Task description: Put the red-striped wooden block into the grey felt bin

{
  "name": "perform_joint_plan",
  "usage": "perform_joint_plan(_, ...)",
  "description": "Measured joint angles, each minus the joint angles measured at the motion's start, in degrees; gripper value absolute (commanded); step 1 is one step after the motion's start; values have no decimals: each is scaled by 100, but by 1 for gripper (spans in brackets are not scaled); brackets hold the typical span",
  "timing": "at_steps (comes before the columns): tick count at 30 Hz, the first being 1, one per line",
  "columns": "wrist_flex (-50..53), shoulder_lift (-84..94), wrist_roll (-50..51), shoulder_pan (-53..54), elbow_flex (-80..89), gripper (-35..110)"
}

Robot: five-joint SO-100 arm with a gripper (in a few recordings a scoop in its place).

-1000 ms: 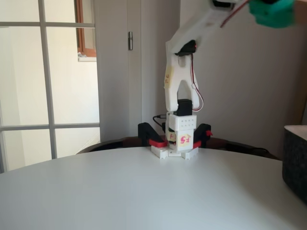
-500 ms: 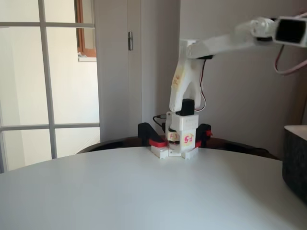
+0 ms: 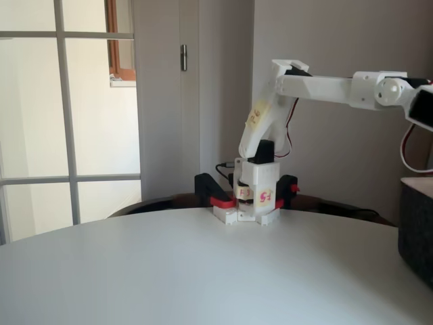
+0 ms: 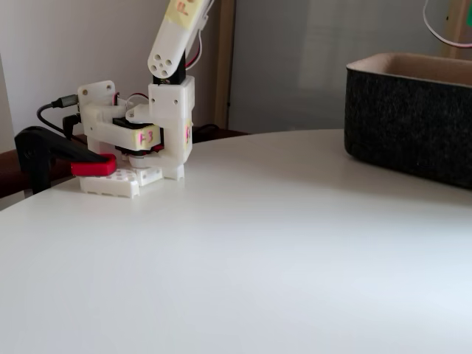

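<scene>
The grey felt bin (image 3: 417,230) stands at the right edge of the table in one fixed view. In the other it is at the back right, dark and fuzzy with a paler rim (image 4: 413,122). My white arm (image 3: 325,88) reaches out level from its base (image 3: 257,193) to the right. Its wrist motor (image 3: 423,105) is cut off by the picture's edge, above the bin. The red-striped wooden block is out of view.
Red-and-black clamps (image 3: 213,196) (image 4: 66,158) hold the base (image 4: 158,118) at the round white table's far edge. A window and door frame stand behind on the left. A red-and-white cable (image 4: 442,26) hangs above the bin.
The arm has swung down from a raised pose to a level reach toward the right. The green gripper seen at the top right a second ago has passed out of the picture.
</scene>
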Motion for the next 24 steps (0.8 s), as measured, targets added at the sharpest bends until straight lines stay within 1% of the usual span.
perform_joint_plan(3,123,18,70,-105,-9,21)
perform_joint_plan(8,694,229,97,-220,-9,24)
perform_joint_plan(13,2101,984,264,-202,0,26)
perform_joint_plan(17,3472,1819,563,-44,0,26)
perform_joint_plan(20,4447,2514,853,255,-9,23)
perform_joint_plan(24,5528,3366,1371,1020,-9,21)
